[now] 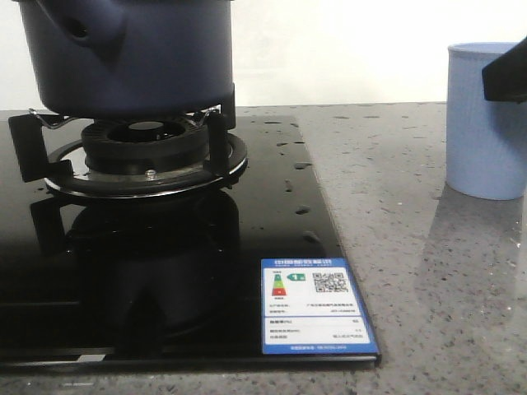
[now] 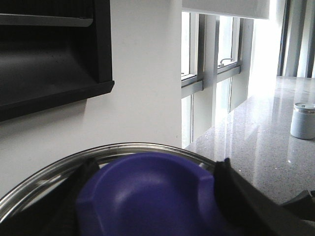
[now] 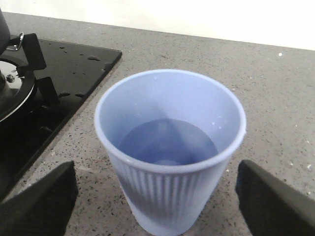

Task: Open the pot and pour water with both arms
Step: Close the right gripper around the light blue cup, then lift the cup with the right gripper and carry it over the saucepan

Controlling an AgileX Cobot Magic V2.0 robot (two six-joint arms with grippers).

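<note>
Pot (image 1: pixel 132 53), matte navy with straight sides, sits on the black burner grate (image 1: pixel 144 144) of the glossy glass hob (image 1: pixel 272 214); left gripper (image 2: pixel 152 196) fingers straddle the rounded blue lid knob (image 2: pixel 147 191), looks clamped, so the lid can come off. Right gripper (image 3: pixel 155 196) is spread wide either side of the ribbed light-blue cup (image 3: pixel 170 147), not touching, water inside, on speckled grey counter (image 1: pixel 412 206), ready to grasp for pouring.

Bright window glare, glossy reflections, soft focus
</note>
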